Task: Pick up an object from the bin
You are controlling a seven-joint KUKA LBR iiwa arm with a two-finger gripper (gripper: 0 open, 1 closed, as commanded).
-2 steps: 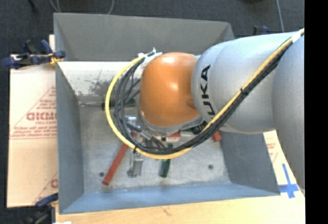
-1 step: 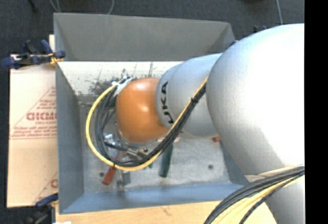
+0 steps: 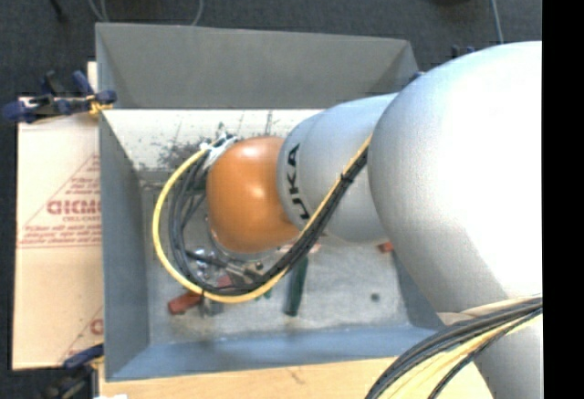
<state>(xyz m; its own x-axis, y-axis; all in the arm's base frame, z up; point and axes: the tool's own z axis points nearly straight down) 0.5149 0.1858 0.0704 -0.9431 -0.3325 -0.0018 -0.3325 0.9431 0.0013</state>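
Small red blocky piece (image 3: 185, 301) lies on the grey metal bin's (image 3: 123, 233) floor, front-left; a dark green pen-like stick (image 3: 295, 288) lies further right; just behind the red piece the pincer (image 3: 213, 278) sits low, apart or together I cannot tell; nothing looks lifted, so grasping and raising seem left to do.

Arm: a big grey arm (image 3: 365, 178) comes in from the right and dips into the grey bin (image 3: 123, 297).
Orange cover: a round cover (image 3: 242, 196) on the wrist, right above the gripper.
Cables: a yellow and black loop (image 3: 162, 215) hangs beside the gripper.
Gripper: the gripper (image 3: 217, 274) is low down, mostly hidden.
Red thing: a small red thing (image 3: 185, 303) lies just beside the gripper, toward the view's left.
Green pen: a dark green pen (image 3: 296, 288) lies near the gripper, on its other side.
Red bit: a tiny red bit (image 3: 385, 247) lies well apart from the gripper, by the arm.
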